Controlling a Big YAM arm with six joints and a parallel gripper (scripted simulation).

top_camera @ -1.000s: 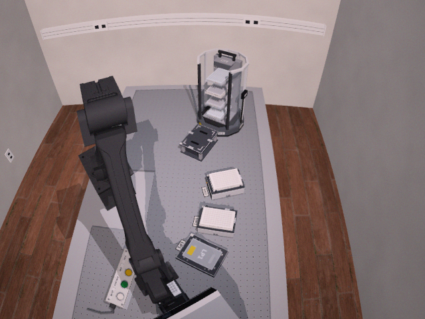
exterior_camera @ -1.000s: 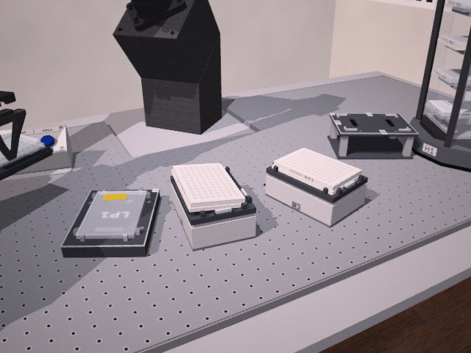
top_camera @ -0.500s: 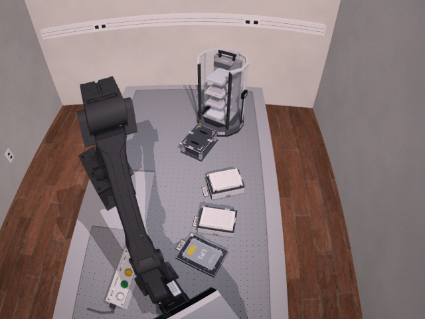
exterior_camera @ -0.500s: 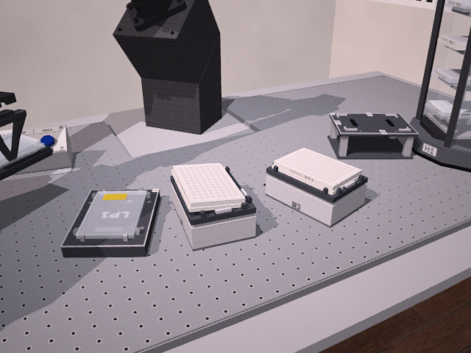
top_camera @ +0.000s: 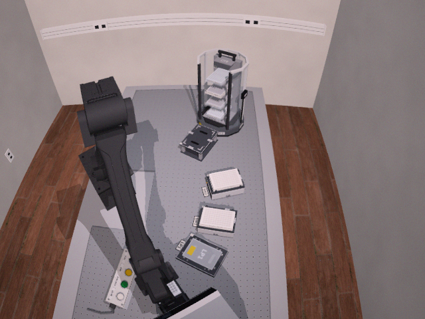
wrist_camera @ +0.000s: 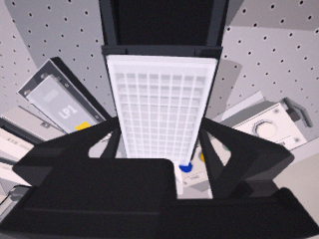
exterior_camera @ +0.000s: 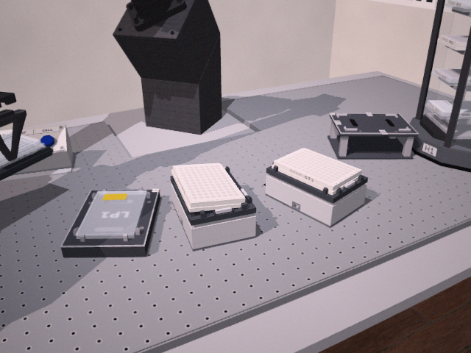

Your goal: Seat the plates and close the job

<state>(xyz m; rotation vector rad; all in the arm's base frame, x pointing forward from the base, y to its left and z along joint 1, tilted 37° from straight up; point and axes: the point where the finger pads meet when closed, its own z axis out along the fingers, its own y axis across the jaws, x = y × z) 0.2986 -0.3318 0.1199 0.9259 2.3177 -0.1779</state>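
Note:
My gripper [wrist_camera: 159, 119] is at the near end of the deck beside the operator panel [top_camera: 119, 281], also seen in the exterior view [exterior_camera: 11, 132]. It is shut across the width of a white well plate [wrist_camera: 161, 107], which reaches out ahead of the fingers over a black ledge [exterior_camera: 23, 161]. The blue CALL key [wrist_camera: 185, 167] shows just under the plate's near end. The lid park LP1 [top_camera: 201, 254] holds a clear lid with a yellow mark [exterior_camera: 110, 218]. Two shakers each carry a white plate [exterior_camera: 207, 186] [exterior_camera: 316, 168]; the one nearer LP1 sits slightly askew.
The black recovery nest [top_camera: 198, 139] stands empty in front of the plate hotel H1 [top_camera: 221, 92], which holds several plates behind its guard. The arm's base block [exterior_camera: 174, 64] stands at the deck's far side. The yellow, green and white keys [top_camera: 124, 284] show on the panel.

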